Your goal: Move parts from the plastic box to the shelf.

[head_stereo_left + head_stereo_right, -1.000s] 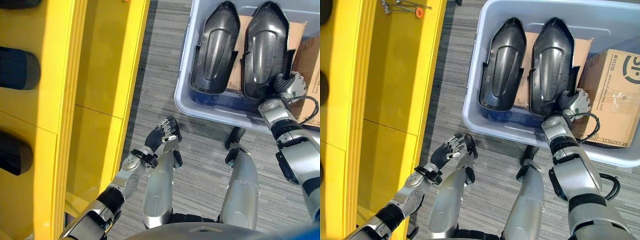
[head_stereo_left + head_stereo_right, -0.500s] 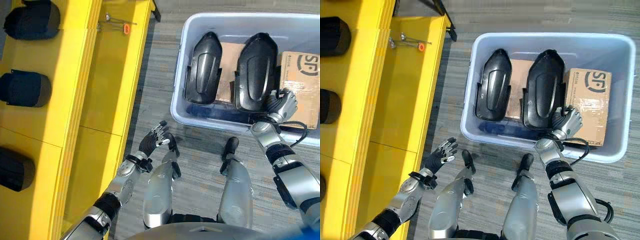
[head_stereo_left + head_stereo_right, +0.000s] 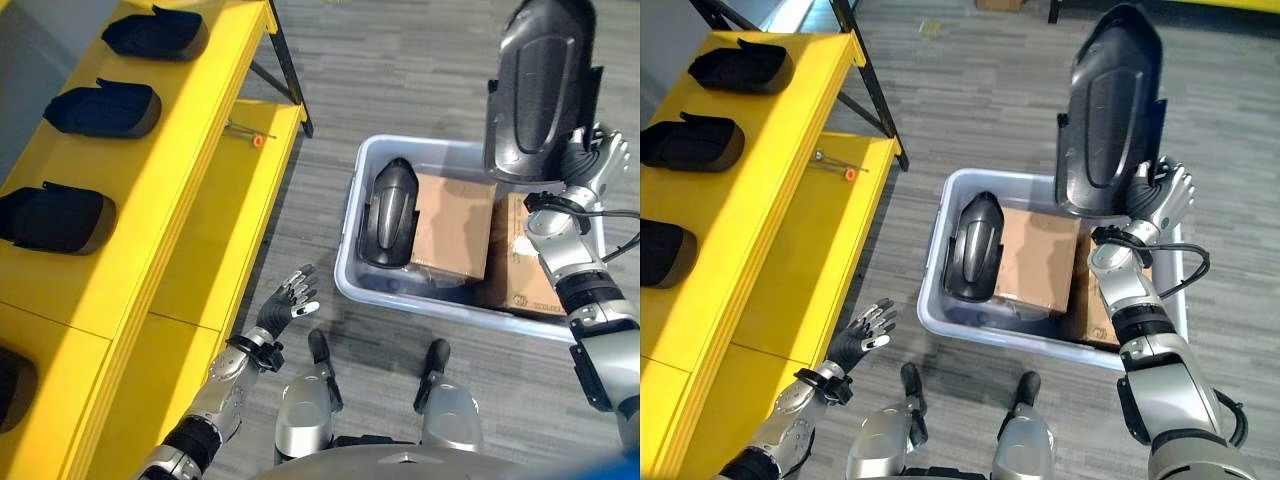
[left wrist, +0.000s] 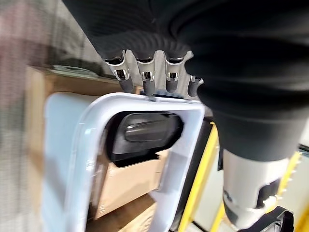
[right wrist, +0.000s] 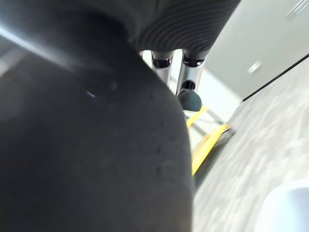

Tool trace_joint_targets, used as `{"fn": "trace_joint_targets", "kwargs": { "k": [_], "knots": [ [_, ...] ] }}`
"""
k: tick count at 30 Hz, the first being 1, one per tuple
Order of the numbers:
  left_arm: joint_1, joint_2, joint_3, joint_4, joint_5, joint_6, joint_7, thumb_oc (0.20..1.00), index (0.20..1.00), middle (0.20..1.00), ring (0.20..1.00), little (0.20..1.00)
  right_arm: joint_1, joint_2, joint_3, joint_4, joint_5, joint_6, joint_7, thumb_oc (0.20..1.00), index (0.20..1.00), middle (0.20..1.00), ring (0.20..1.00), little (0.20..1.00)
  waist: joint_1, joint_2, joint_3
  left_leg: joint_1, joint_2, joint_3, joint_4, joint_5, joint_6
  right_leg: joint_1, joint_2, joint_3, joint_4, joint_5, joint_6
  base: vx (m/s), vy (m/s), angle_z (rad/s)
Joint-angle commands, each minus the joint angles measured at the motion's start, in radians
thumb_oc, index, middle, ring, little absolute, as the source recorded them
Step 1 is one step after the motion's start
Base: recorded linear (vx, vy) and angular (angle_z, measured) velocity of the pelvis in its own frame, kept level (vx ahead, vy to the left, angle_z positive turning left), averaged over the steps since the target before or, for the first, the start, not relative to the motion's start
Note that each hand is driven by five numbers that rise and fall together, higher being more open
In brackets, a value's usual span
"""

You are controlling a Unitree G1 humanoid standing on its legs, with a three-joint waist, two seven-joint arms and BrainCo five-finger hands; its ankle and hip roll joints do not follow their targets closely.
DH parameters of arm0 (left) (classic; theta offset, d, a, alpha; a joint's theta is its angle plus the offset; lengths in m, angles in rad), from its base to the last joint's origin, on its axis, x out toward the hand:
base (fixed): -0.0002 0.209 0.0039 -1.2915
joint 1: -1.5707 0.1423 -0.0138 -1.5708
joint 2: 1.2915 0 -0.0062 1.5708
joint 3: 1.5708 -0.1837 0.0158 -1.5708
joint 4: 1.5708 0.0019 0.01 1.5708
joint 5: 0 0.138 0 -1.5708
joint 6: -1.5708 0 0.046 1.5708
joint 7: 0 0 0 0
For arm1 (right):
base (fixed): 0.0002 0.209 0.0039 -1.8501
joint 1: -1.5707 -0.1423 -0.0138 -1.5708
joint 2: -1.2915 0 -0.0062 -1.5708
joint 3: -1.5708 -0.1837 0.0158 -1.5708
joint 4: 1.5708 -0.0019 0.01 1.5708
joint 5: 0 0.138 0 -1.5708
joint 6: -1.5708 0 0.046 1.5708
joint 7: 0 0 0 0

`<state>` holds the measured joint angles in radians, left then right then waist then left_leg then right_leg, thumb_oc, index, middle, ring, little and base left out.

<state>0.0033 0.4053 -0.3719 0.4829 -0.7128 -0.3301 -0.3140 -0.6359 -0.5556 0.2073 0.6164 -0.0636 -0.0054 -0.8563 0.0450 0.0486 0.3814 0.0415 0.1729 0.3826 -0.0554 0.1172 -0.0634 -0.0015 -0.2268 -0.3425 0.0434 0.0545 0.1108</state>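
Above plastic box, right hand grips part.

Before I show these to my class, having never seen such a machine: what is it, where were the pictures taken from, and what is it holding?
It is a two-legged humanoid robot seen from its own cameras. Two pictures look down from its head; the other two come from cameras on its wrists. The right robot hand holds a black plastic part raised above a pale plastic box on the floor. Another black part and cardboard boxes lie inside the box. The left robot hand hangs open beside a yellow shelf, where similar black parts lie in a row.
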Motion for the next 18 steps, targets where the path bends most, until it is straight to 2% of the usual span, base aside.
{"fn": "trace_joint_targets", "kwargs": {
  "k": [1,4,5,10,11,12,18],
  "knots": [
    [0.004,-0.013,-0.003,-0.019,0.04,-0.014,-0.026,1.0,1.0,1.0,1.0,1.0,0.011,-0.006,0.037,-0.047,0.011,-0.018,0.099,0.2,0.2,0.2,0.2,0.2,0.004,-0.007,-0.047,0.001,0.009,-0.035,0.054,-0.051,-0.017,0.001,0.008,0.005,0.083,-0.055,-0.022,0.12,0.072,-0.05],
    [0.023,-0.03,0.022,-0.005,0.054,-0.01,-0.008,1.0,1.0,1.0,1.0,1.0,0.089,0.024,0.06,-0.109,0.007,-0.021,0.16,0.2,0.2,0.2,0.2,0.2,-0.007,-0.02,-0.081,0.036,0.006,-0.027,0.026,-0.042,-0.019,0.035,0.007,0.007,0.051,-0.034,-0.008,0.13,0.118,-0.12],
    [0.039,-0.039,0.036,0.003,0.066,-0.008,0.002,1.0,1.0,1.0,1.0,1.0,0.143,0.043,0.066,-0.141,0.019,-0.045,0.218,0.2,0.2,0.2,0.2,0.2,-0.012,-0.027,-0.101,0.055,0.004,-0.019,0.006,-0.036,-0.019,0.057,0.004,0.005,0.03,-0.022,0.0,0.13,0.16,-0.11],
    [0.073,-0.053,0.075,0.028,0.099,-0.029,-0.001,1.0,1.0,1.0,1.0,1.0,0.244,0.077,0.091,-0.229,0.024,-0.086,0.304,0.2,0.2,0.2,0.2,0.2,-0.018,-0.041,-0.131,0.083,-0.004,0.008,-0.024,-0.033,-0.013,0.081,-0.022,-0.01,0.005,0.005,0.032,0.05,0.174,-0.09],
    [0.081,-0.05,0.09,0.026,0.107,-0.03,-0.004,1.0,1.0,1.0,1.0,1.0,0.275,0.086,0.092,-0.254,0.033,-0.102,0.33,0.2,0.2,0.2,0.2,0.2,-0.019,-0.046,-0.138,0.098,-0.012,0.006,-0.026,-0.052,-0.015,0.092,-0.036,-0.008,0.01,-0.003,0.054,0.04,0.284,-0.13],
    [0.091,-0.043,0.108,0.023,0.12,-0.031,-0.004,1.0,1.0,1.0,1.0,1.0,0.318,0.104,0.096,-0.29,0.04,-0.116,0.351,0.2,0.2,0.2,0.2,0.2,-0.02,-0.052,-0.144,0.103,-0.023,0.018,-0.028,-0.06,-0.002,0.095,-0.049,-0.018,0.014,0.006,0.067,0.03,0.309,-0.09],
    [0.098,-0.02,0.135,0.012,0.141,-0.042,0.008,1.0,1.0,1.0,1.0,1.0,0.352,0.154,0.127,-0.325,0.047,-0.11,0.367,0.2,0.2,0.2,0.2,0.2,-0.002,-0.055,-0.14,0.116,-0.058,0.06,-0.032,-0.088,0.028,0.061,-0.088,-0.085,0.073,0.068,0.086,-0.06,0.175,0.0]
  ]
}}
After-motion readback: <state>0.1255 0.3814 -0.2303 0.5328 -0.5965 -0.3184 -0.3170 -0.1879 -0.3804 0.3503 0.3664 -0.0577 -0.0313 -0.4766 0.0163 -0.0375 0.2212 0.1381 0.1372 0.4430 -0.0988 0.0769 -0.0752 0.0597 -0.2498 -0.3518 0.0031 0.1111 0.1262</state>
